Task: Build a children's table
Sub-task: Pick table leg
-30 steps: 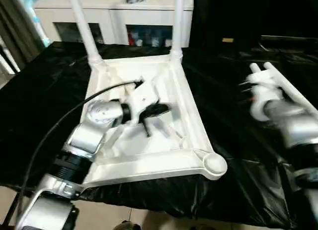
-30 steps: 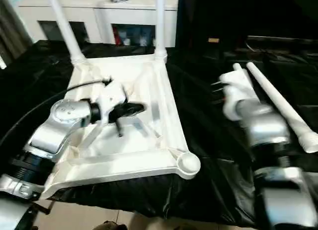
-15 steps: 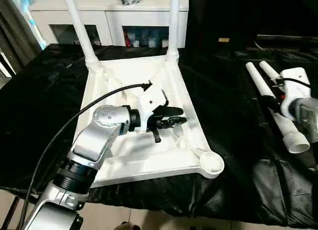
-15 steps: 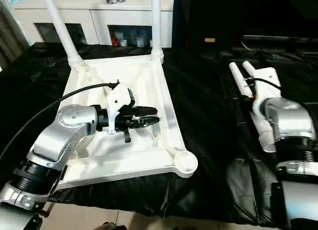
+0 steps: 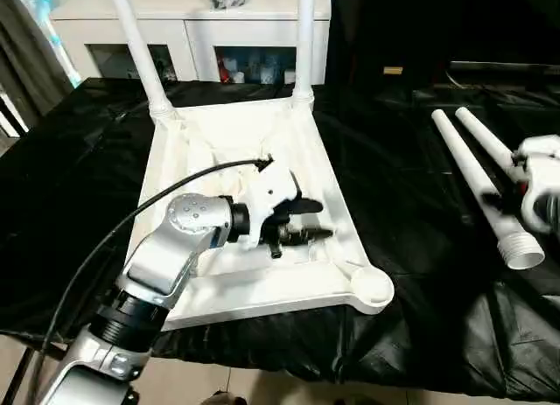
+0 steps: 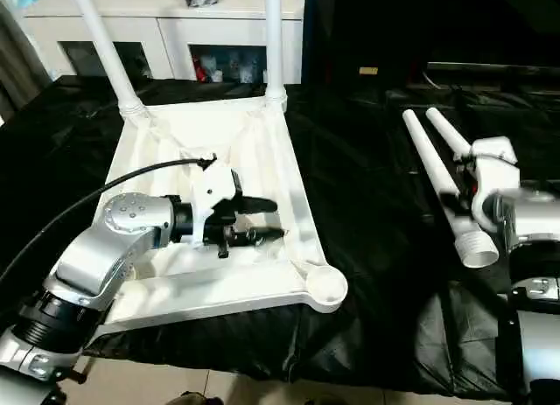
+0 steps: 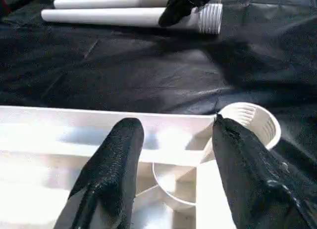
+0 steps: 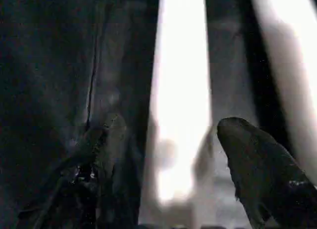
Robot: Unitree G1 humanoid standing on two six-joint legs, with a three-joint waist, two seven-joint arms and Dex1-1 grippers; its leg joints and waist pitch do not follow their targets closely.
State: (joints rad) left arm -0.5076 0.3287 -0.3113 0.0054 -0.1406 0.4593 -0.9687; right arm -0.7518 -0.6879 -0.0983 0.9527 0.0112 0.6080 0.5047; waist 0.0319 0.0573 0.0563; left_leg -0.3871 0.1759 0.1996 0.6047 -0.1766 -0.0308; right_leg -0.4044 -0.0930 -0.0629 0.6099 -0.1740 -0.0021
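White plastic tabletop (image 5: 324, 173) lying underside-up on black-covered work table (image 5: 411, 247) — two legs (image 5: 304, 38) socketed at far corners, two loose legs (image 5: 477, 173) off to its right. Left gripper (image 5: 302, 221) spread, empty, over ribbing; right gripper (image 8: 173, 155) spread astride a loose leg, ungrasped. Roughly half done.

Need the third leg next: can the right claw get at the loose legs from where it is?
Probably yes: the right claw hangs open right over the two loose legs, nothing between them.

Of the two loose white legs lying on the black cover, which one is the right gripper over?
The nearer leg, whose threaded end points toward the robot. The right gripper straddles it with open fingers, while the other leg lies just beyond.
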